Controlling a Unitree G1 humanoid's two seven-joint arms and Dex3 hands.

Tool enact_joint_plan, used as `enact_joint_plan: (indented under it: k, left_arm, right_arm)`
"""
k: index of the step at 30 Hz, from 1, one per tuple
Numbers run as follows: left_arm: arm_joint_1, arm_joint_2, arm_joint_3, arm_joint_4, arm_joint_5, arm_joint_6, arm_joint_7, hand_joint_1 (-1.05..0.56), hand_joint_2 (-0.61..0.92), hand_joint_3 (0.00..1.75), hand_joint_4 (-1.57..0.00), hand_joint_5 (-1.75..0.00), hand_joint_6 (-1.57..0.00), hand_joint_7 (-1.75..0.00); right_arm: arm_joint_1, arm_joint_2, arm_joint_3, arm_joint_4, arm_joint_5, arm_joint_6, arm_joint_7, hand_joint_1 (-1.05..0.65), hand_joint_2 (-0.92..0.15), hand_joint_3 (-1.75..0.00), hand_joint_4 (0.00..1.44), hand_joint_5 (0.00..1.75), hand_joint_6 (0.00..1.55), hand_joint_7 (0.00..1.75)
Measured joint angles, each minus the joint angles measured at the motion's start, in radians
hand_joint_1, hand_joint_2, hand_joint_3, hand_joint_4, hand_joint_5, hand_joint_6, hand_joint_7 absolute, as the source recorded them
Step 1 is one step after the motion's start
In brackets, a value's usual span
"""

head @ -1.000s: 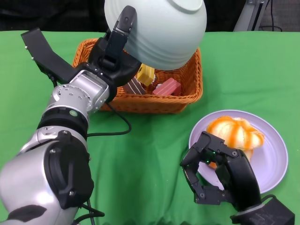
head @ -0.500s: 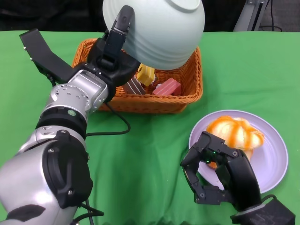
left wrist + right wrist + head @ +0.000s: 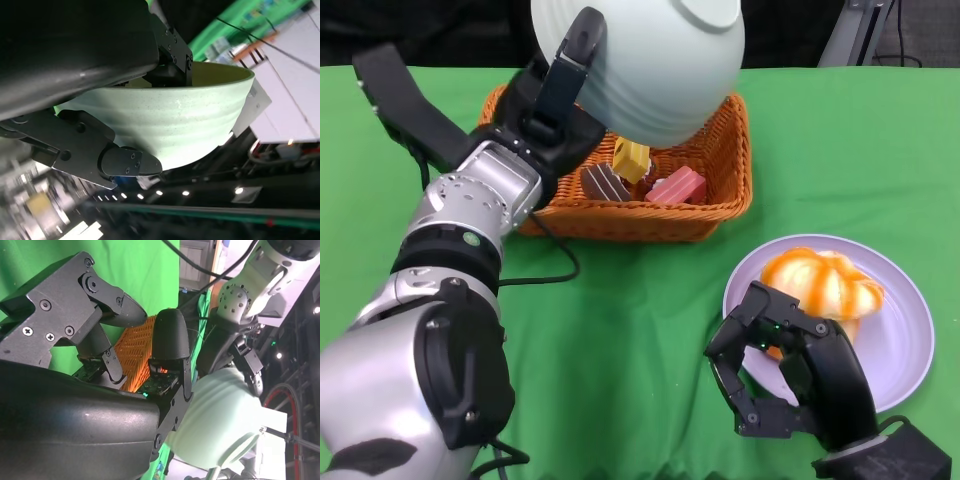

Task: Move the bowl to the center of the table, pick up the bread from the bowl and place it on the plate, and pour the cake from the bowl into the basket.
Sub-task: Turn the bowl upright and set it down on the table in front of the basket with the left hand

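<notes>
Green cloth (image 3: 650,310) covered the table | left hand (image 3: 555,110) gripped the pale bowl (image 3: 650,60), tipped upside down above the basket (image 3: 725,195) near the far edge | cake pieces (image 3: 645,178) lay in basket | right hand (image 3: 785,370) hovered empty, fingers closed, at the plate (image 3: 905,340) holding bread (image 3: 825,280), near right corner
</notes>
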Motion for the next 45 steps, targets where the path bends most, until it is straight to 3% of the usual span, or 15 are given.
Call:
enact_joint_plan:
  k: [4, 12, 16, 22, 26, 31, 33, 40, 45]
  left_arm:
    - [0.024, 0.001, -0.084, -0.022, 0.074, -0.127, -0.09, -0.17, 0.92, 0.62, -0.68, -1.75, -0.64, -1.55]
    - [0.034, 0.002, -0.127, -0.027, 0.109, -0.205, -0.128, -0.17, 0.91, 0.62, -0.7, -1.75, -0.61, -1.57]
    - [0.095, 0.003, -0.249, -0.085, 0.247, -0.501, -0.204, -0.2, 0.88, 0.61, -0.71, -1.75, -0.64, -1.49]
    - [0.176, 0.038, -0.412, -0.106, 0.493, -0.941, -0.132, -0.24, 0.9, 0.59, -0.71, -1.75, -0.64, -1.43]
    - [0.181, 0.056, -0.44, -0.099, 0.528, -1.024, -0.099, -0.24, 0.9, 0.57, -0.71, -1.75, -0.64, -1.43]
    - [0.21, 0.142, -0.533, -0.098, 0.752, -1.236, 0.127, -0.21, 0.88, 0.58, -0.7, -1.75, -0.64, -1.44]
    - [0.213, 0.161, -0.557, -0.092, 0.811, -1.261, 0.209, -0.19, 0.87, 0.59, -0.67, -1.75, -0.64, -1.4]
    - [0.237, 0.283, -0.697, -0.093, 1.196, -1.321, 0.711, -0.14, 0.81, 0.62, -0.62, -1.75, -0.65, -1.31]
    - [0.233, 0.332, -0.8, -0.083, 1.335, -1.329, 0.985, -0.14, 0.8, 0.63, -0.62, -1.75, -0.66, -1.3]
  right_arm:
    - [0.0, 0.0, -0.001, 0.003, 0.007, 0.0, 0.011, -0.12, -0.4, -1.17, 0.83, 1.75, 0.66, 1.42]
    - [0.0, 0.0, -0.002, 0.007, 0.017, 0.0, 0.014, -0.12, -0.41, -1.18, 0.82, 1.74, 0.65, 1.42]
    - [0.0, 0.001, -0.004, 0.007, 0.016, 0.0, 0.012, -0.13, -0.41, -1.17, 0.81, 1.74, 0.65, 1.42]
    - [-0.001, 0.0, -0.005, 0.007, -0.002, 0.0, 0.003, -0.16, -0.43, -1.15, 0.82, 1.74, 0.65, 1.42]
    - [-0.001, -0.001, -0.007, 0.007, -0.003, 0.0, -0.006, -0.15, -0.43, -1.15, 0.82, 1.74, 0.65, 1.43]
    - [-0.003, -0.002, -0.007, 0.008, 0.015, 0.001, 0.009, -0.12, -0.42, -1.18, 0.81, 1.75, 0.64, 1.45]
    - [-0.004, -0.002, -0.006, 0.008, 0.017, 0.001, 0.011, -0.11, -0.41, -1.18, 0.81, 1.74, 0.63, 1.45]
    - [-0.005, 0.0, -0.006, 0.008, 0.015, 0.001, 0.011, -0.1, -0.44, -1.15, 0.8, 1.74, 0.63, 1.45]
    - [-0.005, -0.002, -0.007, 0.008, 0.015, 0.001, 0.01, -0.1, -0.44, -1.13, 0.8, 1.74, 0.62, 1.46]
